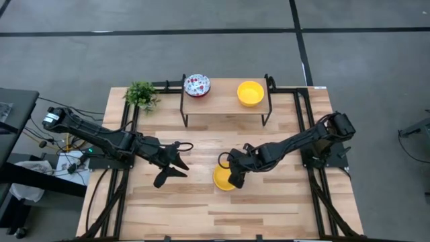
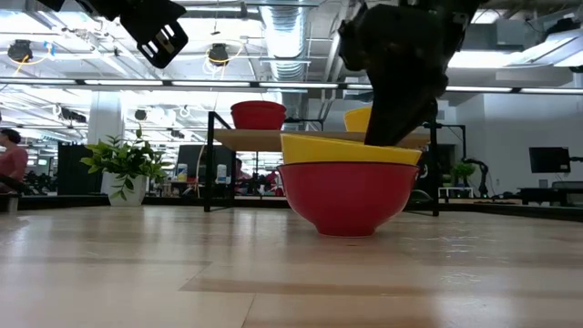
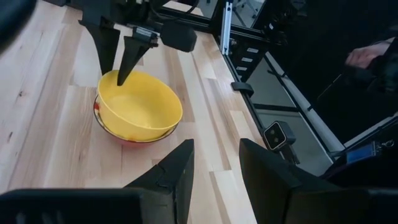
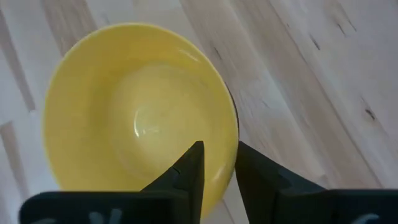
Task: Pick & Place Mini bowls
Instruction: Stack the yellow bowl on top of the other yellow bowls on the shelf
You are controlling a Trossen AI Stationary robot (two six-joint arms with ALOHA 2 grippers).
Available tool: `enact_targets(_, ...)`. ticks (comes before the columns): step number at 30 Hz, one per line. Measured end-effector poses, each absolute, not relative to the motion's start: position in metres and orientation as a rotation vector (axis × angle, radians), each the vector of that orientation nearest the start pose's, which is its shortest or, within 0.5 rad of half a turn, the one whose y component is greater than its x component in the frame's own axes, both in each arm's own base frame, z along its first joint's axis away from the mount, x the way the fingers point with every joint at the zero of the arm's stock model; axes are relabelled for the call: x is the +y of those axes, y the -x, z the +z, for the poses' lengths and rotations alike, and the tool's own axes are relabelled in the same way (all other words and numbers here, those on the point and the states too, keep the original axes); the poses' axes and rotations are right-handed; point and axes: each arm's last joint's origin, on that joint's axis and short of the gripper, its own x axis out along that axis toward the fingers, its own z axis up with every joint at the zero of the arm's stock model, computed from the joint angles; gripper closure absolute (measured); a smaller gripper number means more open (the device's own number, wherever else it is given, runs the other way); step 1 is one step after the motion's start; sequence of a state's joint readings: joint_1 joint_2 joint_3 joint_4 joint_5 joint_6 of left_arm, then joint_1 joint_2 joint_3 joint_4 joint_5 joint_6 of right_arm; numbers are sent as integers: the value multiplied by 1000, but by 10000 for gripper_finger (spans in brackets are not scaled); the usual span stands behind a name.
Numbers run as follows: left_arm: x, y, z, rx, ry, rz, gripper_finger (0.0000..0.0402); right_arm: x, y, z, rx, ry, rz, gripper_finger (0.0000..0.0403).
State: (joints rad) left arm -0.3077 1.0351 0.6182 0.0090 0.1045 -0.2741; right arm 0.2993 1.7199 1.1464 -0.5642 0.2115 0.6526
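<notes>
A plain yellow mini bowl (image 1: 222, 179) sits nested in a second bowl (image 2: 346, 196), red on the outside, at mid-table. My right gripper (image 1: 233, 178) comes down on the yellow bowl's right side and is closing on its rim. My left gripper (image 1: 171, 166) hovers open to the left of the bowls, above the table, holding nothing. At the back, a speckled white bowl (image 1: 197, 85) and another yellow bowl (image 1: 250, 93) stand on a small rack (image 1: 225, 107). My right gripper has the yellow bowl's rim (image 4: 232, 134) between its two fingers, one finger (image 3: 127, 59) inside the bowl and the other outside. The fingers slant steeply down from the table's right side. The bowl rests in the red bowl, slightly tilted.
A small green potted plant (image 1: 141, 95) stands at the far left corner beside the rack. Bare wood lies in front of the bowls and along the near edge. Black frame rails (image 1: 306, 107) run along the table's sides.
</notes>
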Motion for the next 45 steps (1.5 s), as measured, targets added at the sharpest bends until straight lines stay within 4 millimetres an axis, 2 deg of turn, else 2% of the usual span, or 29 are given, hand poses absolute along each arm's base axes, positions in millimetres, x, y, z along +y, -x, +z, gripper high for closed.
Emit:
enact_targets(12,-70,-211,248,456,226,-349,276,93,-324,197,1068,-292,-272,399)
enact_targets(20,-70,-211,248,454,226,-348,276,94,-324,199,1070,-294,-268,401)
enact_targets(32,-70,-211,249,451,227,-349,276,90,-333,219,1067,-276,-236,402)
enact_targets(40,-70,-211,249,451,227,-350,276,83,-333,231,1147,-293,-200,402)
enact_targets(45,-70,-211,249,451,227,-350,276,76,-335,248,1194,-307,-161,403)
